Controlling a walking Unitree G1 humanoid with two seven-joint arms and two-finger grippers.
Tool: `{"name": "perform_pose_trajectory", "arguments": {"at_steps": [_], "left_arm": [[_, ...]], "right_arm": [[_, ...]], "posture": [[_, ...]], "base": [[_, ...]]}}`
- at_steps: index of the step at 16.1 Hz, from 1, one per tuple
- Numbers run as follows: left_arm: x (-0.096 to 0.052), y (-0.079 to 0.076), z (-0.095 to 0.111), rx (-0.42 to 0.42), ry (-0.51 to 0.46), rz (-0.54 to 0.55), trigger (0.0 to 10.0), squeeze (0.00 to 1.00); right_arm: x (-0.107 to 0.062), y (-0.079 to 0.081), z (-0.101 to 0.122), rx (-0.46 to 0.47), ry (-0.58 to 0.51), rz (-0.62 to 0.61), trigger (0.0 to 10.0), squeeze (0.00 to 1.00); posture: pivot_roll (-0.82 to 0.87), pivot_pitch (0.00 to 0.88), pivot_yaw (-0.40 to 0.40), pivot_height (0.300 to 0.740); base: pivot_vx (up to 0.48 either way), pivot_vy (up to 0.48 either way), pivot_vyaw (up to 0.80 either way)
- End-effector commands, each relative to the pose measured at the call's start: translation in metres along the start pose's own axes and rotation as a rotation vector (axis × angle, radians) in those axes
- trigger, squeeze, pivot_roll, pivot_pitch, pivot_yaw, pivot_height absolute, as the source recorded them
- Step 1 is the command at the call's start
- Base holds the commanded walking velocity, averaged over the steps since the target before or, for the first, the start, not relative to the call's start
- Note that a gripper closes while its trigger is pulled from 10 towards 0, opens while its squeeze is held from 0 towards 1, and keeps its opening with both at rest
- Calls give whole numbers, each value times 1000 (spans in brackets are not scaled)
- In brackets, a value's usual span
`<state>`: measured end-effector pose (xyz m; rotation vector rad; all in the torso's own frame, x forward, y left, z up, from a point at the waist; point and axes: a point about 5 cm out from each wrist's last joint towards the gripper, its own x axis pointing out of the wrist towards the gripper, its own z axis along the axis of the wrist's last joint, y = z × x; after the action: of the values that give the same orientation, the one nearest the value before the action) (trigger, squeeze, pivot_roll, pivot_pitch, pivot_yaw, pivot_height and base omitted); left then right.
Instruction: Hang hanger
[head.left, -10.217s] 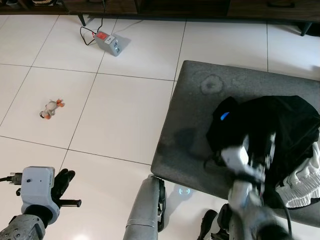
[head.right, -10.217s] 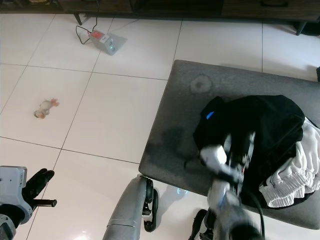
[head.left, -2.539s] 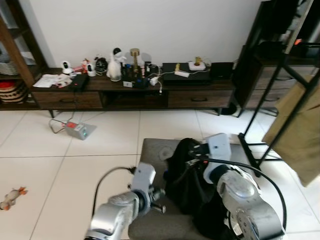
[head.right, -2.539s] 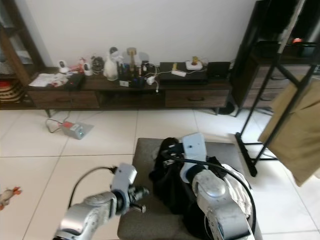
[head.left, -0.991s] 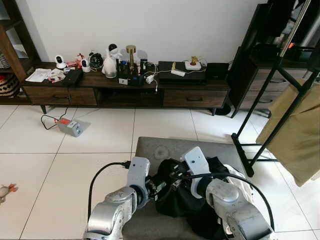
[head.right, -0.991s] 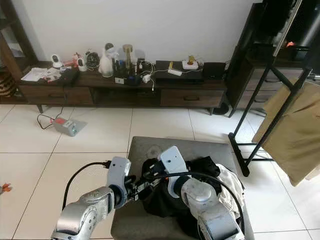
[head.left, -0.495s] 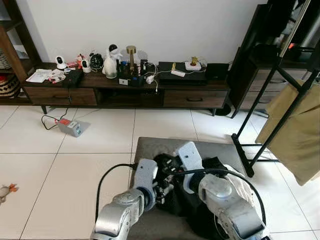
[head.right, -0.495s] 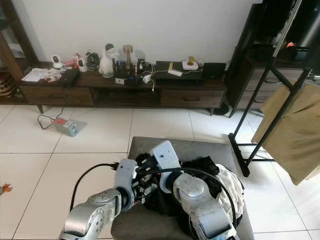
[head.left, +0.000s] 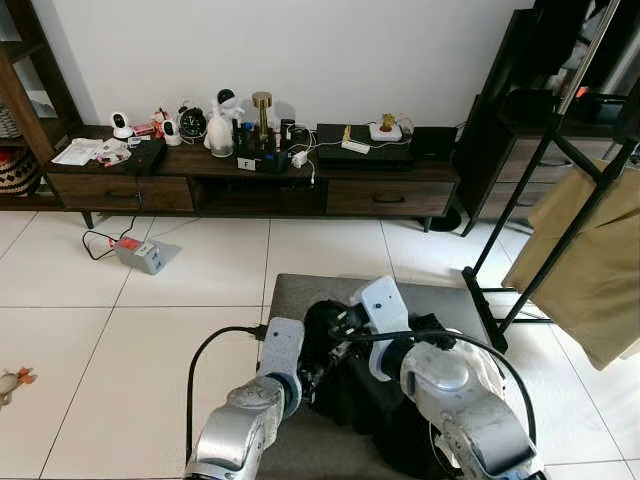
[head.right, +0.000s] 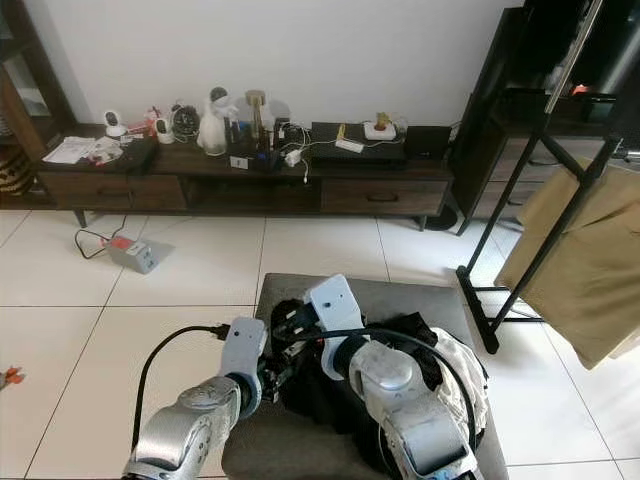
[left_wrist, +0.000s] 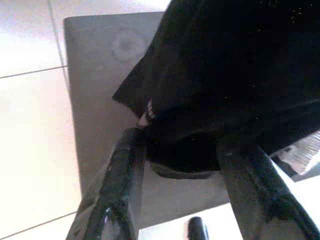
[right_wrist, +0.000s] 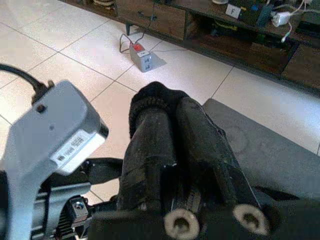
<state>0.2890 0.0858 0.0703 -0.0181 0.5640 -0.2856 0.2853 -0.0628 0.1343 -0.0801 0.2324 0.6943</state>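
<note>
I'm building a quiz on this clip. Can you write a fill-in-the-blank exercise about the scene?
1. The right gripper has its fingers shut on a ____ garment.
2. The garment pile rests on a grey ____.
3. The left gripper has its fingers ____ around the fabric's edge.
4. A tan cloth hangs on the ____ rack.

Missing words: black; ottoman; open; black
</note>
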Motion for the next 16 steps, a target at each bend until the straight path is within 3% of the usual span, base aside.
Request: {"name": "perform_pose_trajectory", "arguments": {"at_steps": [1, 5, 7, 11, 14, 15, 16], "left_arm": [[3, 1, 3, 11, -9, 35, 10000, 0], [4, -4, 4, 7, -11, 3, 10000, 0], [6, -7, 16, -18, -95, 2, 10000, 0], [6, -12, 24, -34, -130, -29, 10000, 0], [9, -14, 10, -7, -36, -29, 10000, 0], [10, -8, -3, -32, 52, 32, 10000, 0], [10, -5, -6, -38, 71, 47, 6431, 0]], "right_arm": [[-3, -1, 15, -9, -52, 5, 10000, 0], [-4, 6, 22, 13, -69, 49, 10000, 0], [-6, 13, 24, 0, -51, 109, 10000, 0], [-8, 13, 22, 2, -24, 106, 10000, 0], [-8, 14, 26, 11, -36, 106, 10000, 0], [-7, 12, 29, 10, -47, 80, 10000, 0], [-7, 8, 31, 17, -57, 52, 10000, 0]], "posture": [[54, 89, -83, 740], [55, 97, -84, 740], [50, 99, -85, 740], [53, 105, -87, 740], [57, 107, -88, 740], [57, 108, -87, 740], [58, 109, -88, 740]], "base": [[0, 0, 0], [0, 0, 0], [0, 0, 0], [0, 0, 0], [0, 0, 0], [0, 0, 0], [0, 0, 0]]}}
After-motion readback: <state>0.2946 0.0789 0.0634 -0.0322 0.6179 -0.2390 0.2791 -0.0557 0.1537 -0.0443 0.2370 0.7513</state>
